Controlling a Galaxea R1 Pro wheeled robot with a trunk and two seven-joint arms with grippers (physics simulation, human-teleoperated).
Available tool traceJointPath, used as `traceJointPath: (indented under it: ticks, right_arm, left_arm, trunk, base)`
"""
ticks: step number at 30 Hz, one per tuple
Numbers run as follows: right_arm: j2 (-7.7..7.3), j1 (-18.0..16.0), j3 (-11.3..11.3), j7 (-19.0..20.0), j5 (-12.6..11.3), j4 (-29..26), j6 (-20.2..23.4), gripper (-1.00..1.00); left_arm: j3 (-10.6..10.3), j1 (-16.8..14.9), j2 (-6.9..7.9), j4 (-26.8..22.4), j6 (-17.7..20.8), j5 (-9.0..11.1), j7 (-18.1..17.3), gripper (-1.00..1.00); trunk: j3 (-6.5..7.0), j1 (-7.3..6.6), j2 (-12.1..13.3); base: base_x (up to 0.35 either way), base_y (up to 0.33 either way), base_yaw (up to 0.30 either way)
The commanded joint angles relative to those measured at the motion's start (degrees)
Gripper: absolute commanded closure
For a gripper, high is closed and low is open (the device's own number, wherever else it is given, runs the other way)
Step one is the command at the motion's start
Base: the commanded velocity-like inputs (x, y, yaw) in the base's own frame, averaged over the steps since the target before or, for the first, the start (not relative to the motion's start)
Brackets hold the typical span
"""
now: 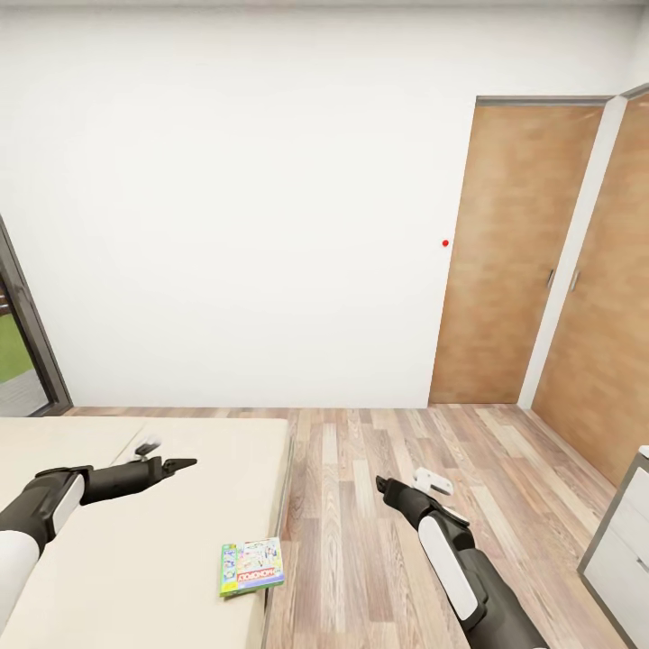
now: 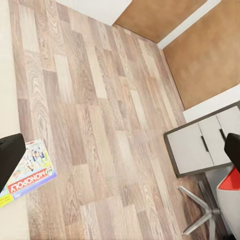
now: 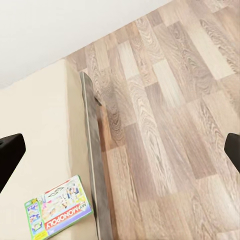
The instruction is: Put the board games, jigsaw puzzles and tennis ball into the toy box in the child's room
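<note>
One of the board games (image 1: 251,567), a green-edged pale blue Monopoly box, lies flat on the beige bed (image 1: 108,550) near its right edge. My left gripper (image 1: 169,456) hovers open over the mattress, up and left of the box, holding nothing. My right gripper (image 1: 410,485) hangs open over the wood floor to the right of the bed. The left wrist view has the box (image 2: 30,173) beside one finger, with the left gripper (image 2: 120,155) spread wide. In the right wrist view the box (image 3: 57,208) lies on the mattress (image 3: 40,135), and the right gripper (image 3: 120,152) is also wide open.
Two wooden doors (image 1: 518,261) stand at the right of a white wall. A grey cabinet with white doors (image 1: 622,541) is at the right edge, also visible in the left wrist view (image 2: 205,145) beside a chair base (image 2: 202,210). A dark-framed window (image 1: 22,342) is at the left.
</note>
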Motion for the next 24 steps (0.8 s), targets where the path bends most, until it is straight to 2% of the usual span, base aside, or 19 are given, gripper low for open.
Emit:
traceJointPath:
  ticks: [1,24]
  right_arm:
    - [-0.01,-0.02,0.09,-0.53,-0.54,-0.07,0.04,-1.00]
    - [-0.09,-0.02,0.00,-0.48,-0.64,0.04,-0.12,-1.00]
  left_arm:
    - [0.12,0.00,0.01,0.01,0.44,0.23,-0.10,-1.00]
    - [0.23,-0.02,0.02,-0.03,0.32,0.32,-0.51,-1.00]
  trunk:
    - [-0.03,0.02,-0.05]
    - [-0.03,0.02,-0.05]
  base:
    - [0.000,0.000,0.000]
    - [0.000,0.000,0.000]
